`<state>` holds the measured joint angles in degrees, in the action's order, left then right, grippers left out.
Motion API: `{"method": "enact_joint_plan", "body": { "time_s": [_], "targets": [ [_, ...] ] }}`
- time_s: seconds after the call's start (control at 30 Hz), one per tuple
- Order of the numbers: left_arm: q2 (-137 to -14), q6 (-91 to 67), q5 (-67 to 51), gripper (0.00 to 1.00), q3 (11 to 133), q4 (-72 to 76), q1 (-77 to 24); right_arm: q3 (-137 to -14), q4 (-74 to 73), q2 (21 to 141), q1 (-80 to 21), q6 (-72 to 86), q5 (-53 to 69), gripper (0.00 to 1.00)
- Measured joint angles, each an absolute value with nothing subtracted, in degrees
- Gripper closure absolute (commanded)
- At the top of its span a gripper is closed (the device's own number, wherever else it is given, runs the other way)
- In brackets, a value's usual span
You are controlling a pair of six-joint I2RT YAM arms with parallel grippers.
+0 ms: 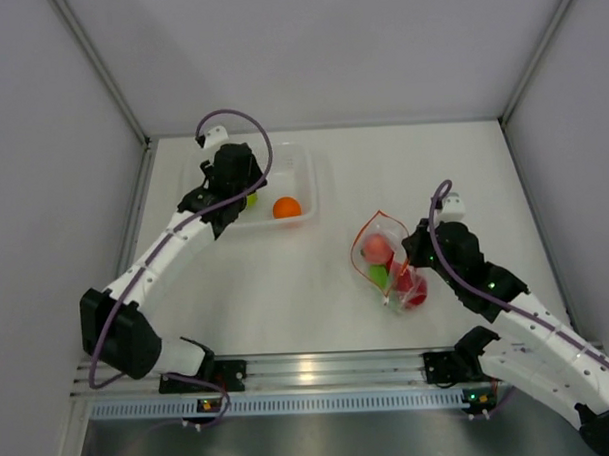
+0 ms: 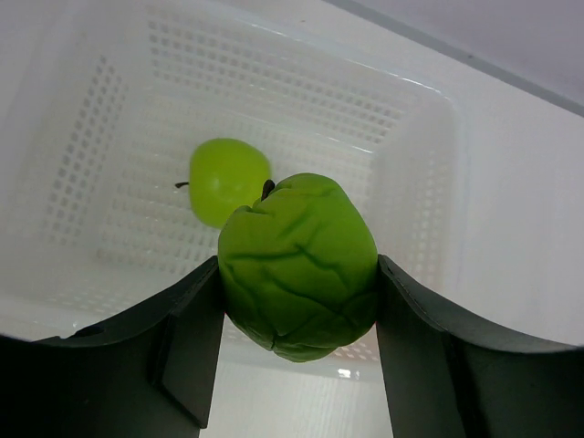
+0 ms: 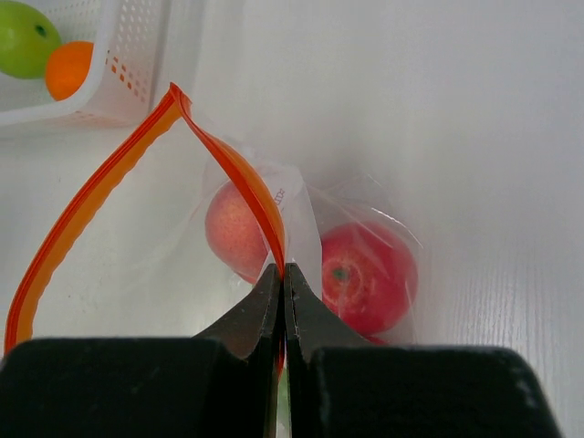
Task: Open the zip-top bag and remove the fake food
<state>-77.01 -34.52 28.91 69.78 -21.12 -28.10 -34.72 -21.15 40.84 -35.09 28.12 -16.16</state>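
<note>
beneath the left gripper [image 2: 298, 274]: one perforated tub [image 2: 429, 182], holding one lime apple [image 2: 228, 180] and one orange ball [image 1: 287, 207]. between the right gripper's [image 3: 283, 283] closed fingers [image 3: 246, 319]: one zip-top bag [image 3: 294, 196], pinched at its mouth, at least four fruits [image 3: 370, 274] inside. between the left fingers [image 2: 182, 338]: one wrinkled green fruit [image 2: 297, 237], clamped.

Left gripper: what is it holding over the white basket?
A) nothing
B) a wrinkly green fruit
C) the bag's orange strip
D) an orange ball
B: the left gripper clamps a wrinkly green fruit between its two dark fingers, above the white basket.
</note>
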Motion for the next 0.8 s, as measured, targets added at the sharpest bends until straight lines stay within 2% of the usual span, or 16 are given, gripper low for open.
{"method": "enact_joint_plan", "body": {
  "time_s": [0.07, 0.23, 0.4, 0.5, 0.53, 0.63, 0.7, 0.8],
  "targets": [
    [-80.4, -34.3, 29.1, 1.0, 71.4, -21.7, -26.0, -34.8, -21.2, 40.9, -35.1, 28.1, -15.9, 1.0],
    [-92.1, -33.2, 28.4, 0.88, 78.1, -22.7, -20.9, -35.0, -21.3, 40.9, -35.1, 28.1, -15.3, 1.0],
    [-102.3, -32.4, 24.3, 0.83, 83.1, -23.0, -18.4, -35.0, -21.4, 41.0, -35.1, 28.0, -15.0, 1.0],
    [-107.2, -32.1, 21.2, 0.6, 86.0, -22.3, -18.0, -35.0, -21.5, 41.1, -35.1, 28.0, -14.8, 1.0],
    [-108.3, -31.9, 19.8, 0.41, 87.7, -21.7, -18.0, -35.0, -21.5, 41.2, -35.1, 28.0, -14.7, 1.0],
    [-109.1, -31.5, 17.0, 0.14, 89.0, -21.7, -18.2, -35.0, -21.5, 41.5, -35.1, 27.9, -14.4, 1.0],
    [-109.1, -31.4, 15.7, 0.07, 89.0, -22.2, -18.2, -35.0, -21.5, 41.7, -35.1, 27.8, -14.2, 1.0],
    [-108.8, -31.4, 14.3, 0.02, 88.9, -22.6, -18.2, -35.0, -21.4, 42.0, -35.1, 27.8, -13.8, 1.0]
  ]
}}
